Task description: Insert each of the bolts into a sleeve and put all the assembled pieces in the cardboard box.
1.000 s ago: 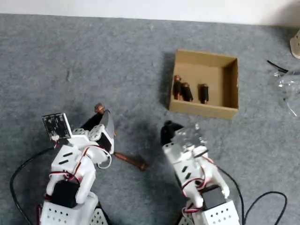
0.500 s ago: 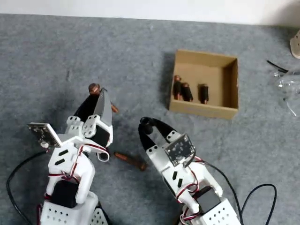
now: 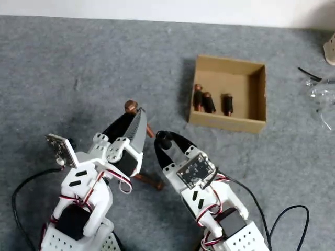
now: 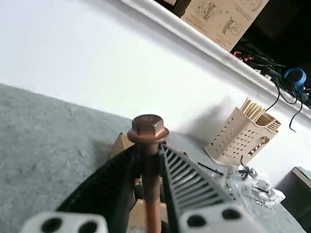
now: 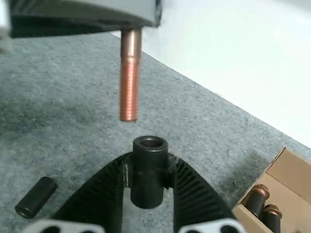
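Note:
My left gripper (image 3: 135, 119) is shut on a copper bolt (image 3: 131, 106), head up and tilted; in its own wrist view the bolt (image 4: 148, 145) stands between the ribbed fingers. Beside it, my right gripper (image 3: 167, 142) is shut on a black sleeve (image 3: 164, 139). From the right wrist, the sleeve (image 5: 148, 170) stands upright with its bore open, and the bolt's threaded tip (image 5: 130, 77) hangs just above and slightly off to one side, not touching. The cardboard box (image 3: 225, 123) at the back right holds three assembled pieces (image 3: 209, 102).
A second copper bolt (image 3: 148, 180) lies on the grey carpet between the two arms. A loose black sleeve (image 5: 35, 196) lies beside the left arm. Clear plastic bits and a cable (image 3: 316, 86) sit at the far right edge.
The left arm has swung right, carrying the bolt over toward the right gripper's sleeve. The right arm swung left a second ago and has barely moved since.

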### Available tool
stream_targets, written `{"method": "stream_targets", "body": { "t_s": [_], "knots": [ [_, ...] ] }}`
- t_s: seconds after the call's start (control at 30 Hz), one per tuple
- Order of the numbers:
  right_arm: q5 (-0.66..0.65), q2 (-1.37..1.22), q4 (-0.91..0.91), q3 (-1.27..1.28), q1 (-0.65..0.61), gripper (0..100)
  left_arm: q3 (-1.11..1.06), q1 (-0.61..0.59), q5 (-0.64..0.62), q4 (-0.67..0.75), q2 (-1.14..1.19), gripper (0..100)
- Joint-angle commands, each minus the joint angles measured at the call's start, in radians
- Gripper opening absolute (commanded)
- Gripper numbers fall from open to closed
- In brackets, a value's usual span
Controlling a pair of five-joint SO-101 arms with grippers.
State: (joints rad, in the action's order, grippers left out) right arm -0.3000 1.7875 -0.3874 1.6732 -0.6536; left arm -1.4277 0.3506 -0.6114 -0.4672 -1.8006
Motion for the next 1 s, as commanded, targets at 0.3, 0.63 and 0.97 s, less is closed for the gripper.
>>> {"method": "stream_targets", "body": {
  "t_s": [0.3, 0.63, 0.97],
  "knots": [
    [-0.011, -0.002, 0.004, 0.151, -0.013, 0.4, -0.082, 0.105, -0.003, 0.115, -0.013, 1],
    [-0.015, 0.007, -0.027, 0.151, -0.015, 0.4, -0.154, 0.085, 0.049, 0.282, -0.013, 1],
    [-0.012, 0.007, -0.028, 0.151, -0.015, 0.4, -0.13, 0.084, 0.06, 0.282, -0.012, 1]
  ]
}}
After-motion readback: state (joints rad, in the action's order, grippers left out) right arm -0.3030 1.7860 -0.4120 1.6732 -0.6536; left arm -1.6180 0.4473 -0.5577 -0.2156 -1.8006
